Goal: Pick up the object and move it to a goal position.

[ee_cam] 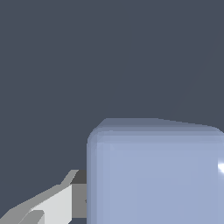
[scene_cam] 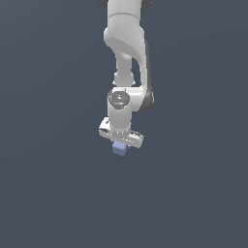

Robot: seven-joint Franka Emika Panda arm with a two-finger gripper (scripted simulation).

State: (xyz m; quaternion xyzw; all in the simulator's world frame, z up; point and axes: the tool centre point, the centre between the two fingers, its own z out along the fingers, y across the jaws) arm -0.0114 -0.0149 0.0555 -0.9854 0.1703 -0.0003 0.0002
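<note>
- One white robot arm [scene_cam: 127, 53] comes down from the top of the exterior view, near the middle, with its links stacked almost upright and a dark band running down the side toward that view's right.
- The wrist joint, a round grey disc with small red and green marks, faces the camera just above the hand.
- One gripper [scene_cam: 120, 144] points downward; its crossbar is tilted, lower toward the exterior view's right.
- One cube [scene_cam: 119, 149], small and pale blue, sits directly under the crossbar, touching the gripper's underside and far narrower than the bar.
- In the exterior view the fingers themselves are too small to make out against the cube.
- In the wrist view the cube [ee_cam: 153, 173] fills the near field, plain matte faces with one bright glint at its edge.
- In that same view one finger [ee_cam: 54, 204], white with a dark grey pad, lies flush against a side face of the cube; the opposite finger is out of frame.
- Jaws: wide apart, closed on the cube, judging by the pad contact and the cube's place between the fingers.
- The surroundings are an even dark grey-blue; whether the cube rests on a surface or hangs clear of it cannot be told.
- Count: one arm, one gripper, one cube.
</note>
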